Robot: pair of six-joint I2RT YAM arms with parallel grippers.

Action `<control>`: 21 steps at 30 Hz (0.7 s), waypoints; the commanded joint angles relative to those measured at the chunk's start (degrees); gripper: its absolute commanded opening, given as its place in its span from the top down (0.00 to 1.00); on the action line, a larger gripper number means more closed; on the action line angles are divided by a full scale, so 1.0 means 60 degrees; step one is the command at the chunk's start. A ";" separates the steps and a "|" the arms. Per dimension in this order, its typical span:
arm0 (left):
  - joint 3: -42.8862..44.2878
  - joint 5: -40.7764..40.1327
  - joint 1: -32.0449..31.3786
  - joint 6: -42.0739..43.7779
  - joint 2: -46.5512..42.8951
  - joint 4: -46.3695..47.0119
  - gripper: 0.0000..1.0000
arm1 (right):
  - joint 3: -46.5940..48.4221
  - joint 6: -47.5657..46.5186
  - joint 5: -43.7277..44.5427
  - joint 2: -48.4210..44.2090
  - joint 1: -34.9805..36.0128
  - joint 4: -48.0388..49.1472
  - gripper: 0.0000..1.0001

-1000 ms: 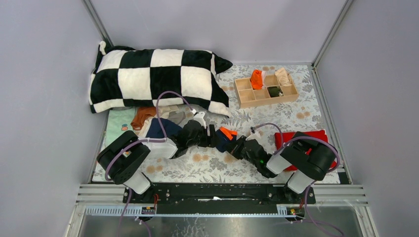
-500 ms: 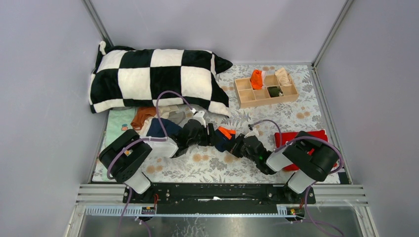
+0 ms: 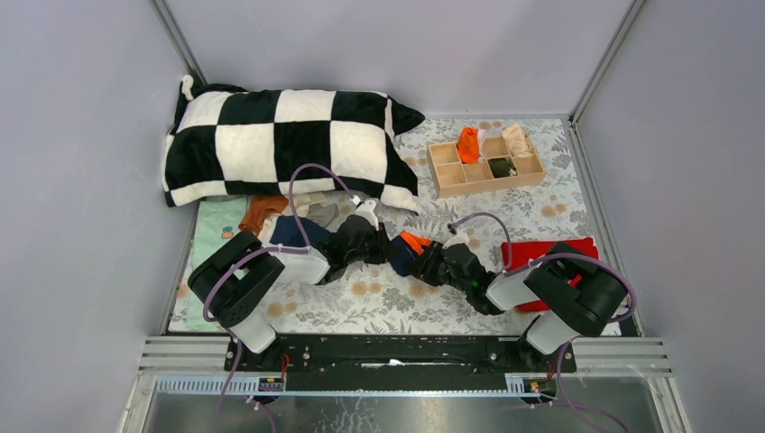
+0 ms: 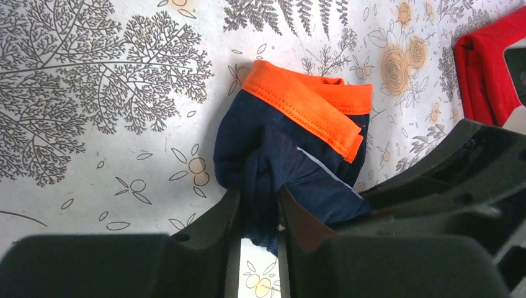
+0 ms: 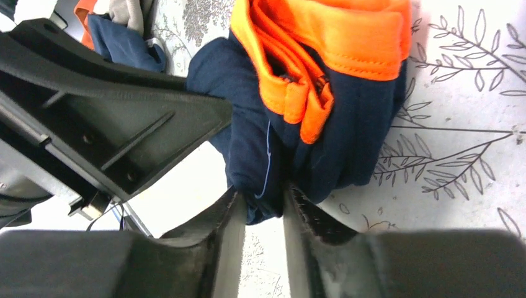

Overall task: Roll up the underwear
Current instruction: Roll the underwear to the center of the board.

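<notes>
The left gripper and right gripper each pinch the briefs, jaws nearly closed, crowding each other head-on. Red cloth lies ahead-right of the left gripper.

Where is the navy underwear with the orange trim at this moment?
In the top view the navy underwear lies mid-table, caught between the left gripper and the right gripper, left of the red cloth.
</notes>
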 commanded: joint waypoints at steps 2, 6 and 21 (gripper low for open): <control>0.0243 -0.0665 0.0130 0.0225 0.0261 -0.0453 0.79 | -0.0089 -0.1169 -0.0546 -0.0847 0.0058 -0.1741 0.50; 0.0154 -0.0668 0.0136 0.0196 0.0260 -0.0604 0.80 | 0.0129 -0.2112 0.0318 -0.2386 0.0068 -0.2842 0.38; -0.0597 -0.1166 0.0152 0.0165 -0.0750 -0.2102 0.82 | 0.0996 -1.0600 -0.0200 -0.5389 0.0064 -0.3850 0.36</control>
